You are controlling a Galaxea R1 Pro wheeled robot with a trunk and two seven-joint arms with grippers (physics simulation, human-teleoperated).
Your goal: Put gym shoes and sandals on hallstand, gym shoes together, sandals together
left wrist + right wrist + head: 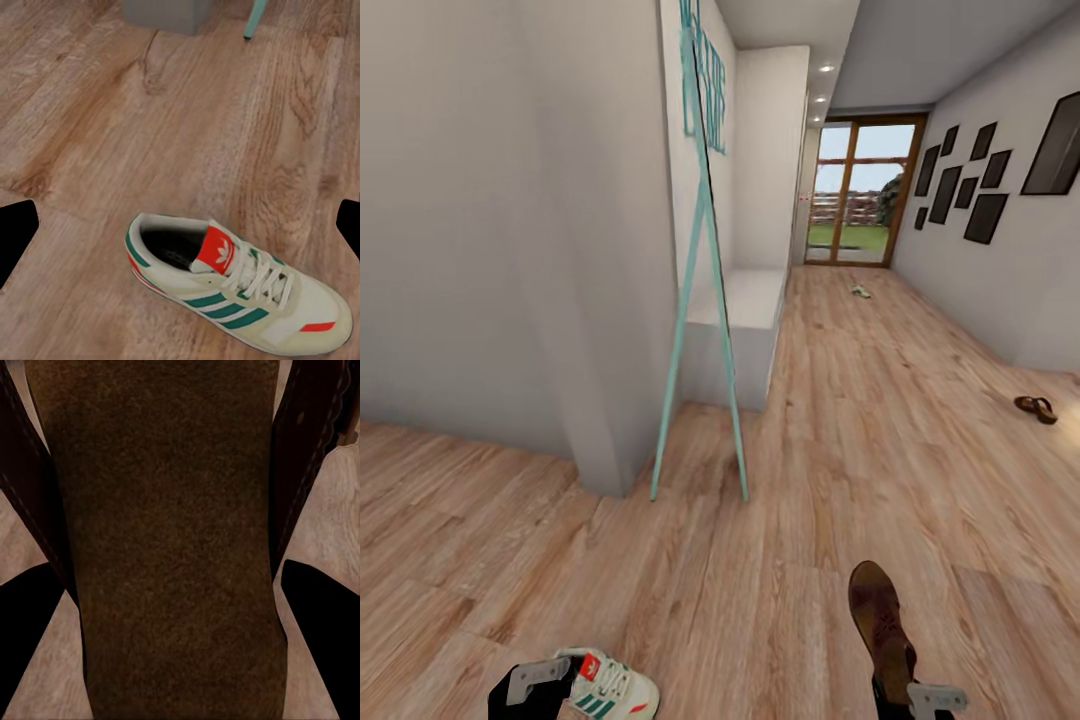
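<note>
One gym shoe [612, 688], white with green stripes and a red tongue patch, lies on the corridor floor [830, 480] beside my left gripper [543, 682]. In the left wrist view that gym shoe [236, 289] rests on the planks under my open left gripper [184, 219], whose fingers [15, 236] are spread wide. My right gripper [912, 692] is shut on a brown sandal [880, 618], whose footbed [169, 540] sits between the fingers [319, 630]. The other sandal [1036, 407] lies near the right wall. A second gym shoe [860, 291] lies far down the corridor. The grey hallstand [745, 305] stands on the left.
A teal A-frame stand [705, 330] leans at the wall corner [610, 400] in front of the hallstand. Dark picture frames [970, 185] hang on the right wall. A glass door [857, 190] closes the corridor's far end.
</note>
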